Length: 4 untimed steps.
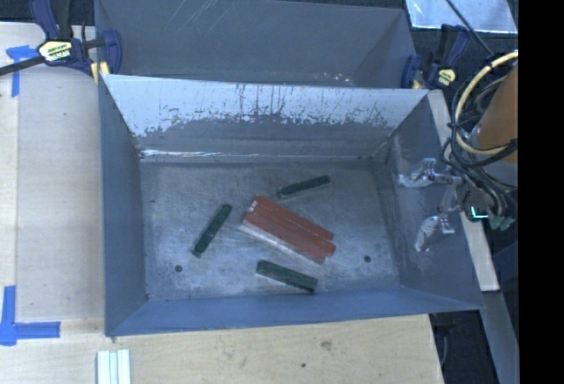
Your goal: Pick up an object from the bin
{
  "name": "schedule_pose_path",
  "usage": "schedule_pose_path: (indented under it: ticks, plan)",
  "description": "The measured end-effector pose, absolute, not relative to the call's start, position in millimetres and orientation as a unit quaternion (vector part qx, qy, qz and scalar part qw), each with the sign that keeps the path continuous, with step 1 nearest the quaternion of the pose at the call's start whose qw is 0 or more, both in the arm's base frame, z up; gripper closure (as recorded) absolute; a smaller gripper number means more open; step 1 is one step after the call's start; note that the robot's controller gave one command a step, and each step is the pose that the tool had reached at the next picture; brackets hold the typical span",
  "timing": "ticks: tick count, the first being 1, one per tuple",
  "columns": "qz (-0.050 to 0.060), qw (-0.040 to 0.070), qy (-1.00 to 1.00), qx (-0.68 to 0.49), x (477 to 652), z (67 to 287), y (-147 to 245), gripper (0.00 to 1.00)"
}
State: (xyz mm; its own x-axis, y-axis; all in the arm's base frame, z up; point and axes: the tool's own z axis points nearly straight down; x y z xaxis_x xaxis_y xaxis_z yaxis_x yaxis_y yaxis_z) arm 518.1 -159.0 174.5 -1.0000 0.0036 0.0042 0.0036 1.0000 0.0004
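Grey metal forms the bin (123, 224). On its floor, near the middle, a reddish-brown flat block (289, 229) is seen. A dark green stick (211, 229) lies to its left, a second stick (303, 188) at its far side and a third stick (285, 276) at its near side. The gripper (429, 204) is held over the right sloping wall, well apart from them all, its jaws spread and nothing between them. This is judged a ready pose, with no thing yet chosen.

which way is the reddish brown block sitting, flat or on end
Flat. The reddish-brown block lies with its broad face up on the bin floor, no end raised.
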Motion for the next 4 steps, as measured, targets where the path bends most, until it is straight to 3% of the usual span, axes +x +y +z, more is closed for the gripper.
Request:
schedule_pose_path:
  ticks: [1, 2, 3, 4]
  plan:
    - [0.001, -0.002, -1.0, 0.0, 520.2, 178, -158, 0.0]
    - [0.002, -0.005, -1.0, -0.002, 519.6, 124, -135, 0.0]
    - [0.0, 0.002, -0.999, 0.033, 517.5, 105, -101, 0.0]
    - [0.001, -0.002, -1.0, -0.013, 539.5, 92, -69, 1.0]
